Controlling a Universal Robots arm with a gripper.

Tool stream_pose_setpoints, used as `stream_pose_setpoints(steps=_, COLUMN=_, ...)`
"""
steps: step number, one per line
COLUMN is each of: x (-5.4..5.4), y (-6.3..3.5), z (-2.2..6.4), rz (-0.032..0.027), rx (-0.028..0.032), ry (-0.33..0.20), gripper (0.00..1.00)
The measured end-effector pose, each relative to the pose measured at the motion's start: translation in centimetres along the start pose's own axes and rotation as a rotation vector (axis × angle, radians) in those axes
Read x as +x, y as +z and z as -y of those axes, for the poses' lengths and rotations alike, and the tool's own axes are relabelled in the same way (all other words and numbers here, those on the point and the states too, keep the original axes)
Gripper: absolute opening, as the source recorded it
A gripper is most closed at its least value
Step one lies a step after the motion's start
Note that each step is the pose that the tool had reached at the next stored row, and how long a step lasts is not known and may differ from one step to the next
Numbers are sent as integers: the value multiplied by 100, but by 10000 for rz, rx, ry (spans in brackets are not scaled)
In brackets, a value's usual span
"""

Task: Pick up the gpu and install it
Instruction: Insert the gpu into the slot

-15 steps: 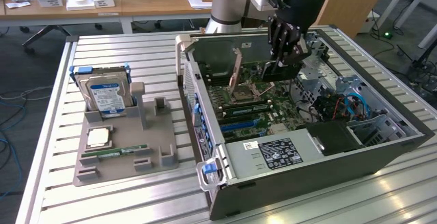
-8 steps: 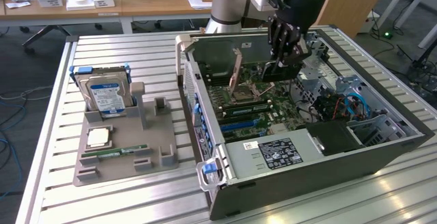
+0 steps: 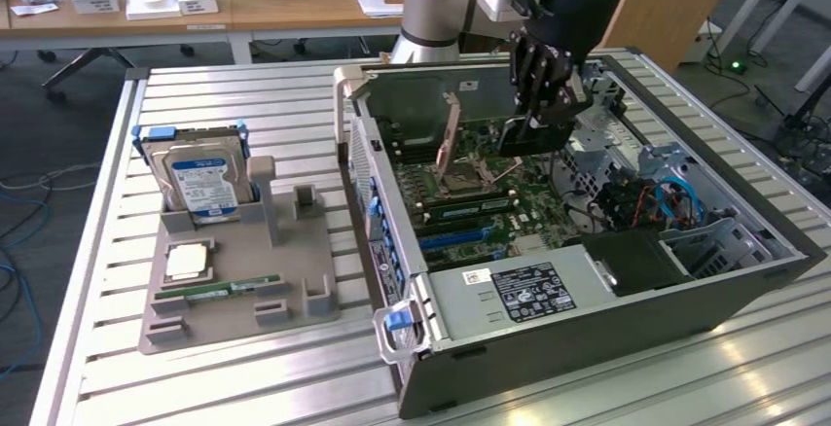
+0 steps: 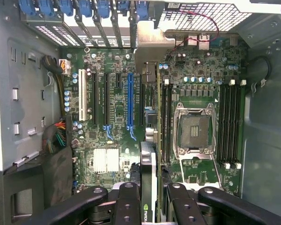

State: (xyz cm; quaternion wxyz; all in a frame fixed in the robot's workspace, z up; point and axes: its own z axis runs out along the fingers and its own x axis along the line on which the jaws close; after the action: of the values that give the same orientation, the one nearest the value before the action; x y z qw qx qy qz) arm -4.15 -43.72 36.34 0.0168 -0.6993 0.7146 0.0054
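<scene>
Now | computer case (image 3: pixel 727 280) lies open, gpu (image 3: pixel 530 137) inside it, up on edge over the green board (image 3: pixel 513 214) | gripper (image 3: pixel 539 120) squeezes the gpu from both sides | exterior view: grey tray (image 3: pixel 234 321) holds hard drive (image 3: pixel 205 185), chip (image 3: pixel 189 262), RAM stick (image 3: pixel 214 291) | wrist view: long blue slot (image 4: pixel 129 101) and square chip socket (image 4: pixel 193 129) near the gpu

— How's the light in the exterior view?
— Bright daylight. The ribbed metal table (image 3: pixel 260 387) gleams almost white, strongest well apart from the fingers (image 3: pixel 532 66).
— And inside the computer case (image 3: pixel 585 329)?
— Dimmer. Below the fingers the motherboard (image 3: pixel 481 193) lies in the walls' shade, and the black gripper (image 3: pixel 543 118) is nearly a silhouette.
— The wrist view?
— Soft and even. The gpu (image 4: pixel 149 178) edge between the fingers has a pale sheen, the heatsink (image 4: pixel 105 160) just beyond them is washed out white, and the case corner beside them is deep shadow.
</scene>
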Motion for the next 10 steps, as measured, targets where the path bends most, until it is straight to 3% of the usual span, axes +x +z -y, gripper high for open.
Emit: stream_pose_setpoints(steps=10, x=2, y=51, z=-1, rz=-2, rx=-1, ry=0, gripper=27)
